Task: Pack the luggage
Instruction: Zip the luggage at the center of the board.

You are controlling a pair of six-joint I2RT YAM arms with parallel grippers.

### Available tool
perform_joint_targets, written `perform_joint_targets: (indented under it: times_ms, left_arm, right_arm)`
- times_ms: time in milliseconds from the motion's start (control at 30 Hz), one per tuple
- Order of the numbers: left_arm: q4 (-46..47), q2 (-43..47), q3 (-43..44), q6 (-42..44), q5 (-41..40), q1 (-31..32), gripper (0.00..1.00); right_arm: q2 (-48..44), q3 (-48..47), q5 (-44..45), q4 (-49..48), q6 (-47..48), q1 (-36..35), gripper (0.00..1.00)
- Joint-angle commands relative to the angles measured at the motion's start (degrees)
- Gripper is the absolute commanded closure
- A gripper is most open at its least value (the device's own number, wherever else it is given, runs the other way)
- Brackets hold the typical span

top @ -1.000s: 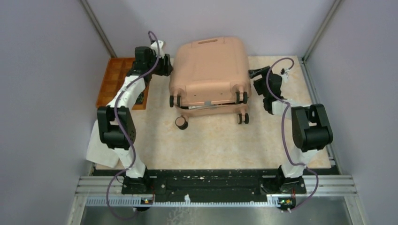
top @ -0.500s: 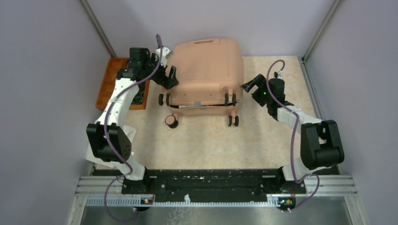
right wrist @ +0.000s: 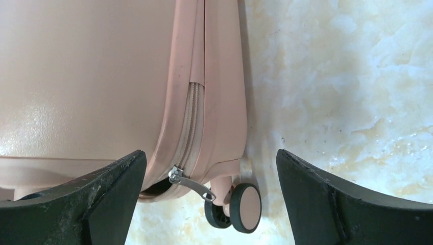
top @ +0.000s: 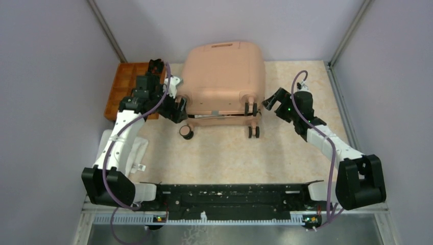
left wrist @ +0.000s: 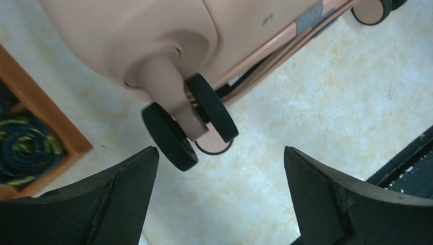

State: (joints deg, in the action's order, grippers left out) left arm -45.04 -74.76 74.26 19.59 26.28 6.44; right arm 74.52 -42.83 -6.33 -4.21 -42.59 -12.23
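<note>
The peach-pink luggage [top: 224, 76] lies flat at the back middle, wheels toward me, its shells nearly together with a gap along the wheel end. My left gripper [top: 177, 108] is open at its near-left corner; in the left wrist view [left wrist: 220, 149] a black-and-pink wheel [left wrist: 189, 127] hangs just beyond the fingers. My right gripper [top: 269, 100] is open at the near-right corner. In the right wrist view [right wrist: 211, 153] the zipper seam, a metal zipper pull [right wrist: 191, 185] and a wheel [right wrist: 240, 206] lie between the fingers, untouched.
An orange compartmented tray [top: 122, 87] stands at the back left, beside the left arm; its corner shows in the left wrist view [left wrist: 46, 127]. A white cloth [top: 127, 148] lies at the left edge. Grey walls enclose the table on three sides.
The luggage shifted slightly left. My left gripper moved from the back-left side down to the near-left wheel corner. My right gripper drew closer to the near-right corner.
</note>
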Motion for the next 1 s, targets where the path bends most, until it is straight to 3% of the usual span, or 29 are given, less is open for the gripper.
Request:
perform_joint_targets:
  times_ms: [0, 133, 267, 467, 667, 800, 900, 967]
  left_arm:
    - [1.71, 2.14, -3.42, -3.6, 2.27, 0.07, 0.01]
    - [7.03, 1.68, -5.6, -5.97, -0.46, 0.07, 0.01]
    - [9.74, -0.37, -4.96, -8.17, 2.72, 0.07, 0.02]
    - [11.0, -4.37, -2.51, -9.62, 3.27, 0.15, 0.23]
    - [7.51, -7.13, -1.88, -7.93, -0.73, 0.32, 0.32]
    - [10.65, -6.93, -1.38, -6.91, -1.66, 1.03, 0.61]
    - [11.6, -7.05, 2.58, -6.83, -3.22, 1.82, 0.99]
    - [11.8, -7.09, 6.13, -6.5, -4.07, 2.56, 1.0]
  right_arm:
    - [-3.07, 0.64, -2.87, 1.48, 5.42, 0.1, 0.01]
    - [-4.97, 3.94, -5.37, -1.81, 5.37, 0.17, 0.01]
    - [-5.61, 5.03, -6.09, -1.83, 5.26, 0.08, 0.02]
    - [-7.38, 4.23, -4.42, 3.18, 9.03, 0.11, 0.06]
    - [-11.07, 5.28, -3.9, 3.56, 14.73, -0.94, 0.17]
    - [-14.53, 10.76, -2.96, -4.72, 22.02, -4.54, 0.23]
    - [-13.67, 11.79, -5.37, -7.41, 25.25, -4.91, 0.25]
    - [-12.11, 11.45, -7.56, -8.94, 27.32, -4.88, 0.26]
